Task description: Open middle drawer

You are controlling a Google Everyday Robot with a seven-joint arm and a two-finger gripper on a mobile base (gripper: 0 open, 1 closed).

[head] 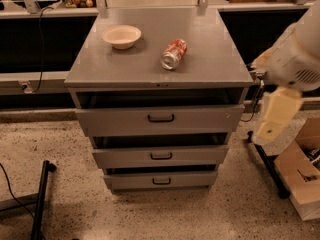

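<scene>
- One gripper (269,124), cream-coloured, hangs at the end of the white arm off the right side of the cabinet. It is apart from the cabinet, and it is spread wide open.
- Three grey drawers are stacked in the one cabinet, all to the left of the gripper in the view. Each has one black bar handle at its centre and a dark gap above its front.
- The top drawer (115,120) has the tallest front. It sits level with the gripper, its right end near it.
- The middle drawer (200,156) lies lower than the gripper and to its left, well apart from it, between the other two.
- The bottom drawer (130,180) is the farthest below the gripper.
- On the cabinet top (215,59), above and left of the gripper, are two things set apart from each other. One is a pale bowl (121,35), upright, and one is a soda can (174,54) on its side; the can is nearer the gripper.
- One cardboard box (300,181) stands on the speckled floor, below the gripper and slightly to its right.
</scene>
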